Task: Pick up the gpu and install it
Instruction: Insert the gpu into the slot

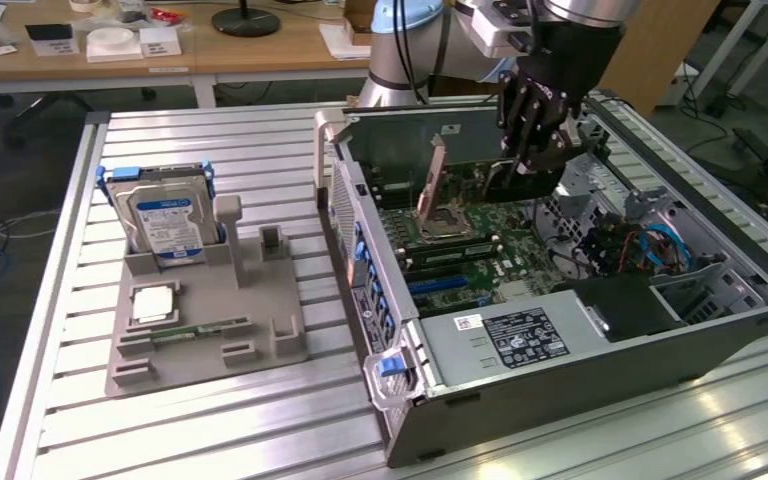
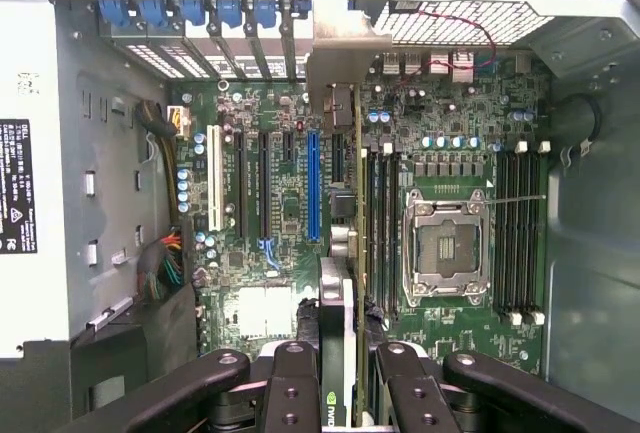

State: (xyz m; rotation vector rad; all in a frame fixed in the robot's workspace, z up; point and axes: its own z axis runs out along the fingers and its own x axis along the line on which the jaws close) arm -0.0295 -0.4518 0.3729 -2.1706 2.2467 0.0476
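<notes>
Standing on the ribbed aluminium worktop (image 1: 211, 430) is an open grey metal case (image 1: 598, 385), wooden desks (image 1: 264, 55) behind. The black gripper (image 1: 542, 150) clasps the thin flat gpu (image 2: 338, 303).

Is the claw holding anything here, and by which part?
The gpu, pinched across its flat faces by the claw near the end away from its bracket.

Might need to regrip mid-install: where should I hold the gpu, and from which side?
Take the gpu by its top long edge from above, jaws across its two flat faces: it stands on edge over the motherboard, thin, bottom edge facing the slots.
</notes>
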